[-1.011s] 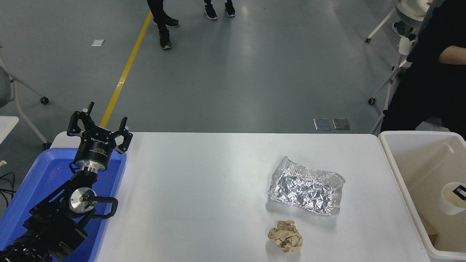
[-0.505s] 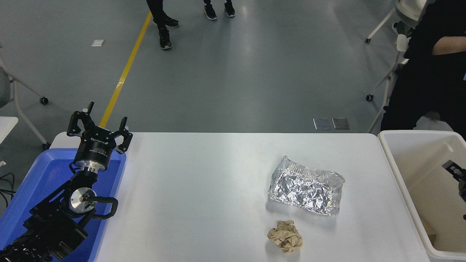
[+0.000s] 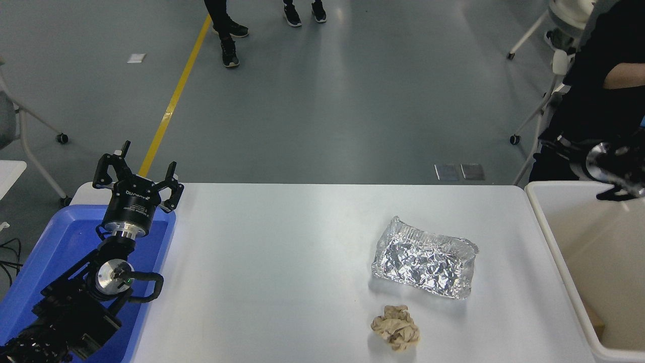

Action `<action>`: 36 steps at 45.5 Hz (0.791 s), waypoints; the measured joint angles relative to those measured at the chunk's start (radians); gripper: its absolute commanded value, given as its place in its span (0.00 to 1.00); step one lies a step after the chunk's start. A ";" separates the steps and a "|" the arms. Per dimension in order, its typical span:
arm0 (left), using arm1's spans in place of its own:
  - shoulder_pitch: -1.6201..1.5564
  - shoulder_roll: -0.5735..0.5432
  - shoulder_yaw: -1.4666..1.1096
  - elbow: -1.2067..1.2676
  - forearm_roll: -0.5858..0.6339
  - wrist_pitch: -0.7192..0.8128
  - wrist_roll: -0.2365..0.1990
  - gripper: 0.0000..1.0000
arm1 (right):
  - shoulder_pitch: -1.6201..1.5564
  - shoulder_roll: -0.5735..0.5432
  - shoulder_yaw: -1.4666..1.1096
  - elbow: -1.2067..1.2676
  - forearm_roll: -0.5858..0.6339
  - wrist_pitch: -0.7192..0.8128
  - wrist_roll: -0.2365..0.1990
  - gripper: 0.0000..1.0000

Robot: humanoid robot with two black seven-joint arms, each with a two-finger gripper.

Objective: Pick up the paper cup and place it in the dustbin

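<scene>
**Right arm blurring above the cream dustbin as foil and paper lie on the bench**

The robot's right arm [image 3: 612,166] is showing as a blurred black-and-silver shape at the right edge, above the far rim of the large rectangular cream-white plastic dustbin [image 3: 549,237]. Its gripper is too smeared to tell whether it is open or closed. The small white paper cup is not showing anywhere on the bench or in the visible part of the dustbin, so its place cannot be told.

On the white bench [image 3: 282,272], a crinkled silver foil packet [image 3: 424,257] is lying toward the right, with a crumpled brown paper ball [image 3: 396,327] just nearer the camera. Both are sitting well apart from the dustbin's wall.

At the lower left, the left gripper [image 3: 137,176] is resting parked with its black fingers spread open and holding nothing, poised over the far edge of a blue plastic bin [image 3: 55,252].

A person in dark clothing [image 3: 599,101] is standing behind the dustbin at the top right, while other people's feet [image 3: 229,50] are standing on the grey floor beyond.
</scene>
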 measured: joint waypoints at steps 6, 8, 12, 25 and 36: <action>0.000 0.000 0.000 0.000 0.000 0.000 0.000 0.98 | 0.180 -0.002 -0.071 0.128 -0.004 0.128 0.000 1.00; 0.000 0.000 0.000 0.000 0.000 0.000 0.000 0.98 | 0.244 -0.003 -0.090 0.172 -0.005 0.175 0.000 1.00; 0.000 0.000 0.000 0.000 0.000 0.000 0.000 0.98 | 0.352 -0.002 -0.116 0.249 -0.006 0.265 0.000 1.00; 0.000 0.000 0.000 0.000 0.000 0.000 0.000 0.98 | 0.622 0.006 -0.150 0.468 -0.015 0.480 0.000 1.00; 0.001 0.000 0.000 0.001 0.000 0.000 0.000 0.98 | 0.781 0.009 -0.158 0.689 -0.019 0.533 -0.002 1.00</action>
